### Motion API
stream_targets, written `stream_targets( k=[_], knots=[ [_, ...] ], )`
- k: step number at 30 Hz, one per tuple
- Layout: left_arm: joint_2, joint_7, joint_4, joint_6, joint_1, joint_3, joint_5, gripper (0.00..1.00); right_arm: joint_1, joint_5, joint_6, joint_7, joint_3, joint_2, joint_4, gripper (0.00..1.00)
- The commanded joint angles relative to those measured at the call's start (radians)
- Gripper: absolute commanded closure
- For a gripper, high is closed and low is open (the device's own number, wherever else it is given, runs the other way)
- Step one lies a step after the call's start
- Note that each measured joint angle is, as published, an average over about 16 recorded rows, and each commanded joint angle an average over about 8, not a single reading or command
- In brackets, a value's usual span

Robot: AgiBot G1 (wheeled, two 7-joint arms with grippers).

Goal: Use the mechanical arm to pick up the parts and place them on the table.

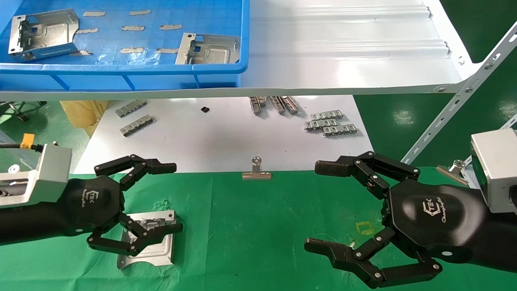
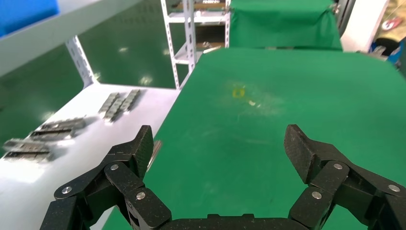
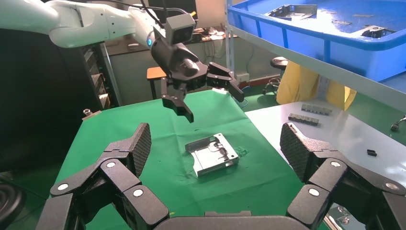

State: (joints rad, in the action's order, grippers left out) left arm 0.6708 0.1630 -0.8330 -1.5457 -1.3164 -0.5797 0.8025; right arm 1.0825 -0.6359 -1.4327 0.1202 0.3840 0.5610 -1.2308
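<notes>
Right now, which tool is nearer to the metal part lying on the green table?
Left. The left tool hangs open well above the part, which lies flat on the green table. The right tool, open too, is well off to its side.

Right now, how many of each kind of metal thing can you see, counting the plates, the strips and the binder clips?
Stamped plates: 3, two in the blue bin and one on the green table.
Segmented strips: about 8, partly hidden.
Binder clips: at least 3.
Total: about 14.
</notes>
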Motion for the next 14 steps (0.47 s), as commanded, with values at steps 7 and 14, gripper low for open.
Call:
stream_targets(
  k=[7,14],
  knots=[
    [-0.017,-0.099,-0.127,0.014,0.068,0.085,-0.020,0.00,0.000,0.000,0.000,0.000,0.000,0.000,0.000,0.00],
    [-0.028,-0.167,-0.215,0.024,0.115,0.143,-0.034,0.00,0.000,0.000,0.000,0.000,0.000,0.000,0.000,0.00]
  ],
)
